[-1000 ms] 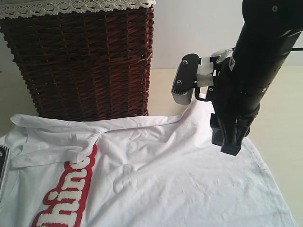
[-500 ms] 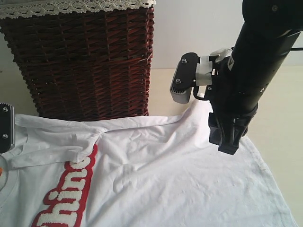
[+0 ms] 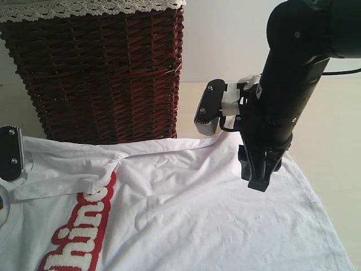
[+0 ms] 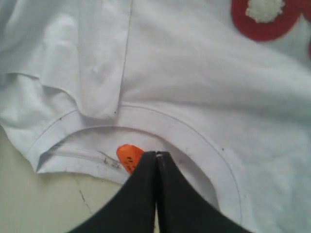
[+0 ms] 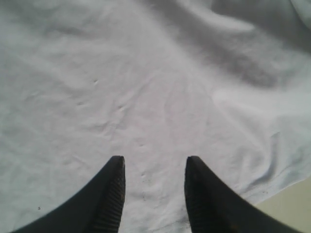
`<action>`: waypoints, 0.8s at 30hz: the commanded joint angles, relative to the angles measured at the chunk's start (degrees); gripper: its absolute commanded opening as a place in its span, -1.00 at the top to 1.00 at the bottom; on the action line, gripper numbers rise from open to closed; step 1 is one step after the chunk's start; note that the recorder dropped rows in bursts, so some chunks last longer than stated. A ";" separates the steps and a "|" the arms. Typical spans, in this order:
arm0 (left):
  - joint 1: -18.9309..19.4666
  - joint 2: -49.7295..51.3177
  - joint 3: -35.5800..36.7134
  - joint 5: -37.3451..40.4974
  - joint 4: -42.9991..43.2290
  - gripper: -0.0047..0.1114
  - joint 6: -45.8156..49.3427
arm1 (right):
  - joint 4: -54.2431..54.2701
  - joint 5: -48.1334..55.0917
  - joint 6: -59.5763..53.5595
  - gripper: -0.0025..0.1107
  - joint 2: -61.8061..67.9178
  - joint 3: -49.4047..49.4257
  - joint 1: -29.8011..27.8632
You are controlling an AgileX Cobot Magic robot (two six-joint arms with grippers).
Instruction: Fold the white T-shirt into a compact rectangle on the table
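The white T-shirt lies spread on the table, its red band with white letters at the lower left. My right gripper hangs fingertips-down just above the shirt's far right part. In the right wrist view this gripper is open, with only flat white cloth between the fingers. My left gripper is shut with nothing in it. It hovers over the round collar, next to an orange neck tag. Only a black part of the left arm shows at the exterior view's left edge.
A tall dark red-brown wicker basket with lace trim stands right behind the shirt's far edge. Bare tabletop shows right of the shirt and beside the collar. A folded sleeve lies rumpled near the basket.
My right arm has swung left and a little lower over the shirt. The left arm's black part has come up into view at the left edge.
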 commanded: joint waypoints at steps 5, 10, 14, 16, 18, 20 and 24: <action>0.16 -0.83 -0.33 6.95 -4.20 0.92 -0.91 | 0.69 -2.94 -0.36 0.24 0.19 0.10 -0.20; 0.16 -2.36 -0.33 12.20 -4.62 0.92 -0.87 | 0.83 -3.01 -0.36 0.24 0.38 0.10 -0.20; 0.16 -4.37 -0.25 16.24 -5.26 0.92 -0.87 | 0.83 -2.57 -0.24 0.24 0.38 0.10 -0.20; 0.16 -5.52 -0.25 16.58 -6.80 0.92 -1.03 | 1.18 -2.31 -0.24 0.24 0.38 0.10 -0.20; 0.16 -6.67 -0.25 16.11 -8.18 0.92 -1.03 | 2.43 -2.32 -0.24 0.24 0.38 0.10 -0.20; 0.16 -7.15 -0.25 14.89 -8.27 0.92 -0.77 | 3.45 -2.32 -0.24 0.24 0.38 0.10 -0.20; 0.16 -7.27 -0.25 14.75 -9.00 0.92 -1.20 | 4.91 -2.20 -0.24 0.24 0.38 0.10 -0.20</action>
